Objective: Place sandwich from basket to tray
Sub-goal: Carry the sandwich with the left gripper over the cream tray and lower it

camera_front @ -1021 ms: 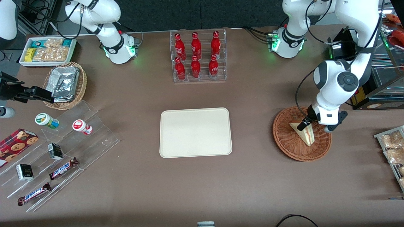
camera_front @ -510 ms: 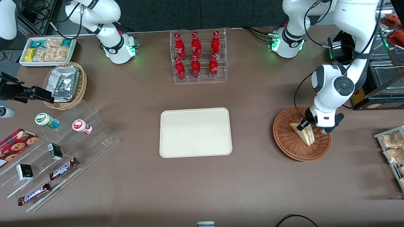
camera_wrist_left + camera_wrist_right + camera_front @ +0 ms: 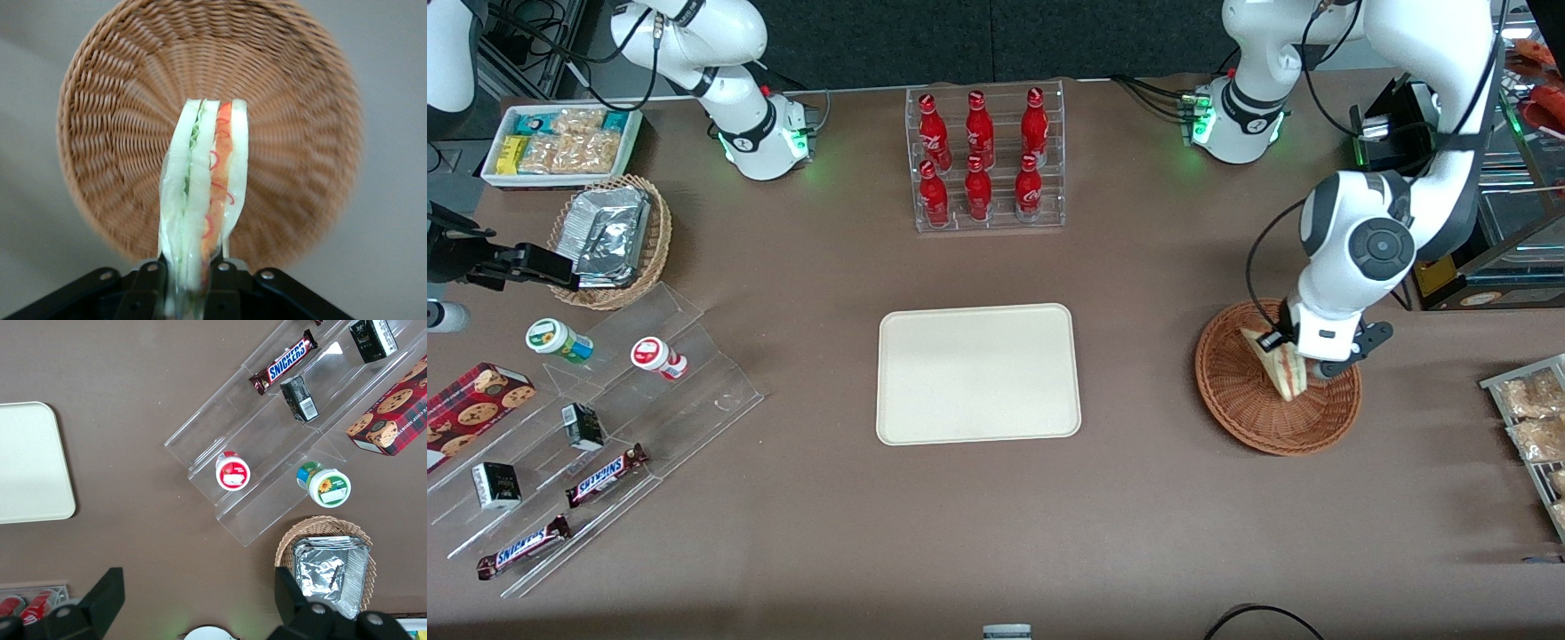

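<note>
Gripper (image 3: 188,280) pinches the triangular white-bread sandwich (image 3: 203,187) above the woven wicker basket (image 3: 300,133)

The brown bench (image 3: 1156,516) carries the tray (image 3: 978,373), basket (image 3: 1245,418), bottle rack (image 3: 987,160) and clear tiered stand (image 3: 649,391).

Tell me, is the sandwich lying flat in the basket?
No. The gripper pinches the sandwich on edge, above the basket.
</note>
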{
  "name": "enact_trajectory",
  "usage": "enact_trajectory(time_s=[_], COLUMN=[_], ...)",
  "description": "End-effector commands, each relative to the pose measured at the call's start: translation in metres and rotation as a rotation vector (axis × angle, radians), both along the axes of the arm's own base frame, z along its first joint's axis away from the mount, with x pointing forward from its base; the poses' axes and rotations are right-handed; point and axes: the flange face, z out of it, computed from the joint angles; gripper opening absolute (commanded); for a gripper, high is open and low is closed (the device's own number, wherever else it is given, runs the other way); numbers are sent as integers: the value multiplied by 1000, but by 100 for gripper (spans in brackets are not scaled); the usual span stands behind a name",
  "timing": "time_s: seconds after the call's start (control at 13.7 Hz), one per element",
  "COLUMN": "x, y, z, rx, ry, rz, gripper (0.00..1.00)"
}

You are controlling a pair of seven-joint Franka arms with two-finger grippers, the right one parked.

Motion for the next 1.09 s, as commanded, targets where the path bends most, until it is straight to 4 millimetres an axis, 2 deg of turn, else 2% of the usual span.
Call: enact_trajectory(time_s=[0.0, 0.07, 0.15, 0.36, 0.44, 0.66, 0.8, 0.95, 1.02], x=[7, 3, 2, -5, -4, -4, -6, -28, -29], y=[-82, -111, -139, -231, -256, -334, -353, -384, -389], z=[57, 65, 63, 39, 35, 5, -15, -35, -49], rx=[1, -25, -32, -72, -81, -108, -117, -127, -135], ry=[-1, -18, -25, -70, -86, -93, -86, -98, -104], rz=[-25, -30, -73, -167, -168, -233, -256, -312, -319], gripper=[0, 0, 0, 0, 0, 0, 0, 0, 0])
